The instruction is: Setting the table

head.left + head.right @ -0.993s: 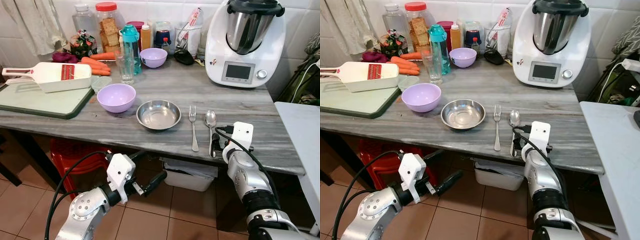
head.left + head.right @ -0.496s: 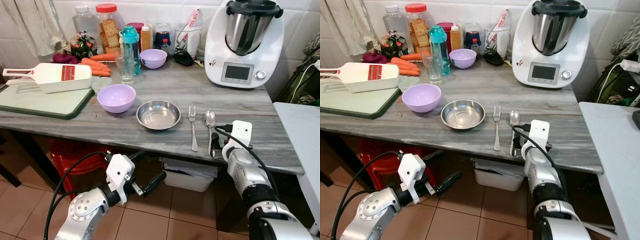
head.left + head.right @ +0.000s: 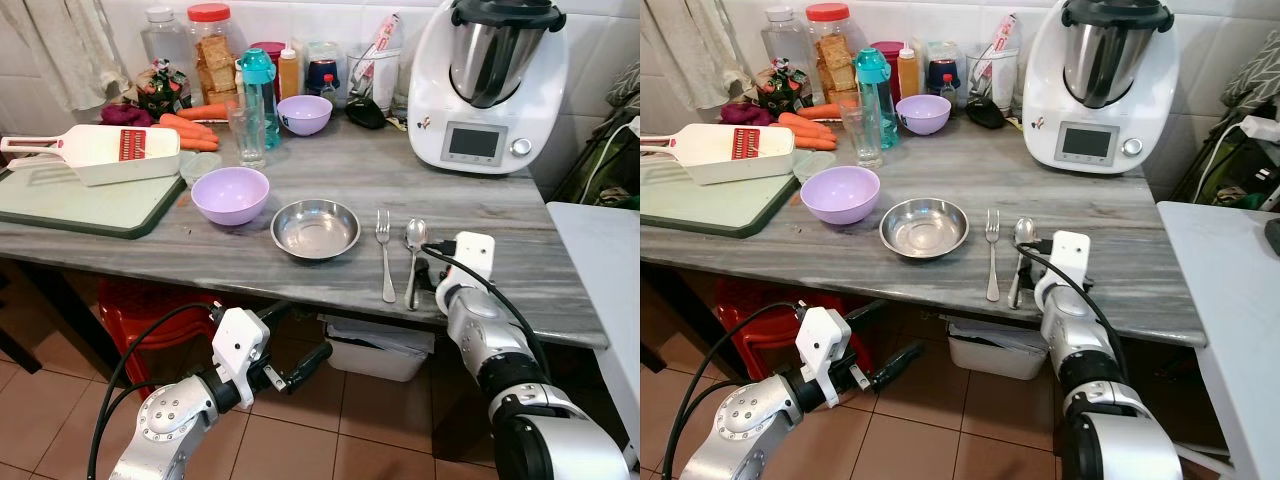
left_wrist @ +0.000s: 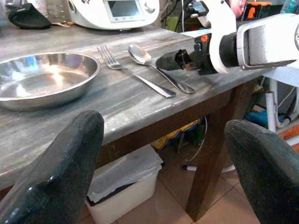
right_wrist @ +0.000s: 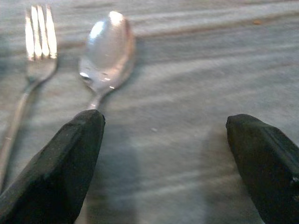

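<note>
Left pincer (image 3: 305, 362) in front of desk (image 3: 520, 250) edge, a little above desk-top height, fingers spread, empty; right pincer (image 5: 163, 154) on desk near front edge, fingers wide apart, holding nothing; spoon (image 3: 412, 258) just beside its inner finger, handle now angled toward fork (image 3: 385, 252), earlier straighter; steel bowl (image 3: 316, 228) beyond fork; lilac bowl (image 3: 231, 194) further; white food processor (image 3: 488, 85) at back.
</note>
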Available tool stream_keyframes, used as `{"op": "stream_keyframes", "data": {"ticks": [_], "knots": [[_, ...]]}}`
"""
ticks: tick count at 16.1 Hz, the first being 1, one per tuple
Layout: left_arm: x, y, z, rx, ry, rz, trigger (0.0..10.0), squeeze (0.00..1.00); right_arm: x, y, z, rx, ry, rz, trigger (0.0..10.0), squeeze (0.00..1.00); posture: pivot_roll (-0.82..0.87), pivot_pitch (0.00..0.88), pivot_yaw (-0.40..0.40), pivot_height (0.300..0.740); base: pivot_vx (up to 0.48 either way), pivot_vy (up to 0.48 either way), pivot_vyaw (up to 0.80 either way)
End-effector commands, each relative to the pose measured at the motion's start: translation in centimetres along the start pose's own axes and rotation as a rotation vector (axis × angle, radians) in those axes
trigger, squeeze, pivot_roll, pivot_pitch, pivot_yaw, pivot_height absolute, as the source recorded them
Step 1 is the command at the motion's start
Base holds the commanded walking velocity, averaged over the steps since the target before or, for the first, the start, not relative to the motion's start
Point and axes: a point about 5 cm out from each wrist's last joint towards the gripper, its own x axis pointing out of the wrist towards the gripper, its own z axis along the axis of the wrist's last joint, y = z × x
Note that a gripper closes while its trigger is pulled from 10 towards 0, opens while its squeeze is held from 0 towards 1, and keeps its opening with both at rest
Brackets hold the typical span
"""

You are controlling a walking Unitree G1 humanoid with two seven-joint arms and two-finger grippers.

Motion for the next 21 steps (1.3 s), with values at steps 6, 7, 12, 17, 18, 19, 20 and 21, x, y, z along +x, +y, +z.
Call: {"op": "stream_keyframes", "data": {"ticks": [6, 7, 12, 17, 18, 19, 20, 21], "knots": [[-0.1, 0.0, 0.3, 0.016, 0.001, 0.006, 10.0, 0.00, 0.1, 0.2, 0.9, -0.012, -0.047, 0.010, 10.0, 0.00, 0.11, 0.000, 0.000, 0.740, 0.000, 0.000, 0.00], [-0.1, 0.0, 0.3, 0.017, 0.000, 0.007, 10.0, 0.00, 0.1, 0.1, 1.4, -0.021, -0.076, 0.007, 10.0, 0.00, 0.11, 0.000, -0.001, 0.740, 0.000, 0.000, 0.00], [0.3, 0.4, 0.6, 0.030, -0.022, 0.036, 10.0, 0.00, -1.6, 0.9, 5.3, -0.003, -0.369, 0.063, 10.0, 0.00, 0.09, 0.000, 0.001, 0.740, 0.000, 0.000, 0.00], [0.7, 1.2, 0.7, 0.034, -0.037, 0.133, 10.0, 0.00, -4.6, -0.5, 4.4, -0.066, -0.466, 0.039, 10.0, 0.00, 0.07, 0.000, 0.002, 0.740, 0.000, 0.000, 0.00], [0.7, 1.3, 0.6, 0.014, -0.040, 0.160, 10.0, 0.00, -5.1, -1.2, 3.9, -0.052, -0.461, 0.013, 10.0, 0.00, 0.06, 0.000, 0.001, 0.740, 0.000, 0.000, 0.00], [0.7, 1.4, 0.5, 0.002, -0.043, 0.170, 10.0, 0.00, -5.5, -1.7, 3.7, -0.044, -0.462, -0.006, 10.0, 0.00, 0.06, 0.000, 0.001, 0.740, 0.000, 0.000, 0.00], [0.6, 1.5, 0.6, 0.006, -0.047, 0.167, 10.0, 0.00, -6.0, -2.2, 3.5, -0.041, -0.471, -0.021, 10.0, 0.00, 0.05, 0.000, 0.003, 0.740, 0.000, 0.000, 0.00], [0.3, 1.7, 1.4, 0.014, -0.071, 0.195, 10.0, 0.00, -6.9, -2.7, 3.3, -0.034, -0.484, -0.031, 10.0, 0.00, 0.05, 0.000, 0.003, 0.740, 0.000, 0.000, 0.00]]}}
